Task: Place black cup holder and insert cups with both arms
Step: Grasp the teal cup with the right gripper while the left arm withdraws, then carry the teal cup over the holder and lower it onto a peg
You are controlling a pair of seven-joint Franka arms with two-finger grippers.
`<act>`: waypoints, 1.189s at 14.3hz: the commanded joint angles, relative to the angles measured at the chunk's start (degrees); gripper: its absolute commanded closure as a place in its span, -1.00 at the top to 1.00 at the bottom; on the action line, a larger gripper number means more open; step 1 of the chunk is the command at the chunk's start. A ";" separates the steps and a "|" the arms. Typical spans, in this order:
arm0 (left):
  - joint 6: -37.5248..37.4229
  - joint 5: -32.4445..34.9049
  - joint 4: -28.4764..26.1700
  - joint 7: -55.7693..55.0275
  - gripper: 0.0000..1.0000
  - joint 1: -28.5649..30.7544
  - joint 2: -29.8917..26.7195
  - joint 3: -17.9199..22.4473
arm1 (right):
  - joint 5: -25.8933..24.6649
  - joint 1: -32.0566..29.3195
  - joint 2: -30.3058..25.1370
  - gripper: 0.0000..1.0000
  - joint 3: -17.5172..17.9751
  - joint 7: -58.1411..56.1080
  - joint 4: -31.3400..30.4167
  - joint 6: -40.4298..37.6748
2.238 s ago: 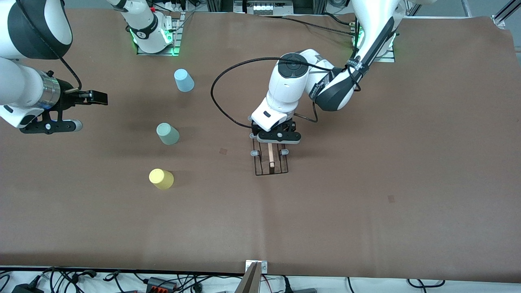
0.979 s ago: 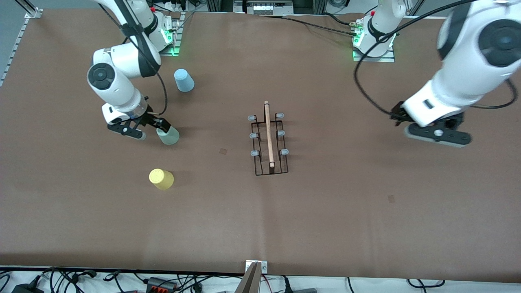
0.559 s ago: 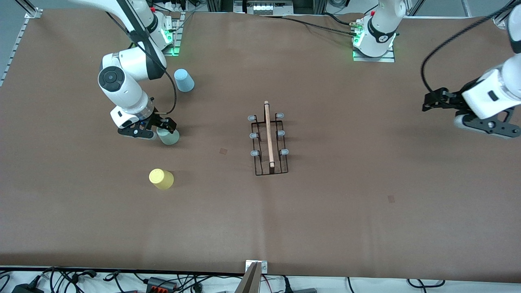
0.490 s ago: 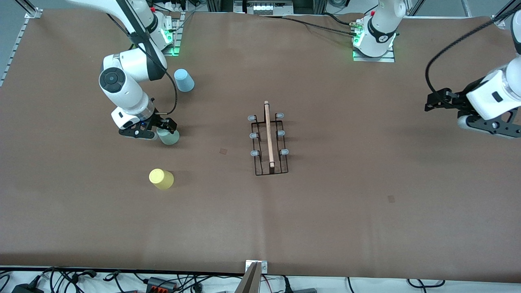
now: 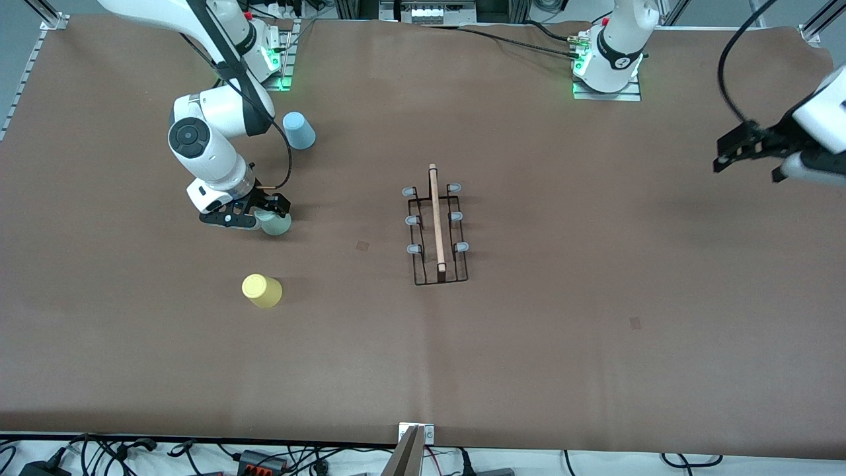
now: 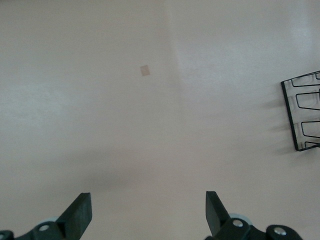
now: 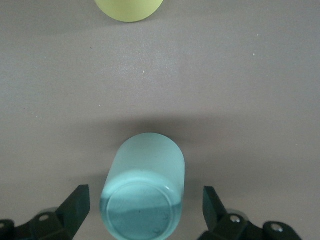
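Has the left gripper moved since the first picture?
Yes. The left gripper, open, was over the black cup holder; now it is over the left arm's end of the table.

No text, label, brand, number or sign can be read anywhere in these views. The dark marks on the white arm base (image 5: 618,63) at the left arm's end of the brown surface (image 5: 595,317) are too small to make out.
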 commanded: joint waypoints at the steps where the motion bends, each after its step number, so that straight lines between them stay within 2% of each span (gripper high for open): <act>1: 1.52 1.95 -2.59 -0.51 1.00 0.16 -1.87 -1.75 | -0.83 -0.19 -0.09 0.64 0.00 -0.81 -0.71 1.07; 4: 0.91 1.95 -2.50 -3.75 1.00 0.60 -1.79 -2.19 | -0.83 -0.19 -0.18 -0.21 0.00 -0.72 -0.36 0.99; 6: 0.47 0.99 -2.32 -3.50 1.00 2.35 -1.26 -2.63 | -0.83 -0.10 -0.62 -0.52 0.00 -0.72 -0.27 0.81; 7: 0.47 0.81 -1.71 -3.24 1.00 2.36 -0.91 -2.63 | -0.74 0.08 -1.32 -0.61 0.00 -0.37 -0.09 0.64; 10: 0.29 0.81 0.14 -3.24 1.00 1.57 0.24 -2.81 | -0.39 2.08 -7.37 -0.61 0.35 4.17 0.87 -7.68; 11: 0.29 1.15 0.22 -3.58 1.00 1.66 0.24 -3.77 | -0.22 3.58 -9.04 -0.61 1.57 9.51 0.96 -9.89; 13: 0.29 1.42 0.23 -3.76 1.00 1.66 0.15 -4.39 | -0.04 5.35 -11.25 -0.61 7.18 24.69 3.15 -12.10; 16: 0.38 1.42 0.31 -3.85 1.00 1.66 0.24 -5.09 | 0.66 5.88 -9.60 -0.61 13.17 41.06 13.93 -22.53; 17: 0.38 1.42 0.31 -3.77 1.00 1.66 0.24 -5.18 | 2.67 6.57 -8.19 -0.61 14.75 45.90 18.50 -25.09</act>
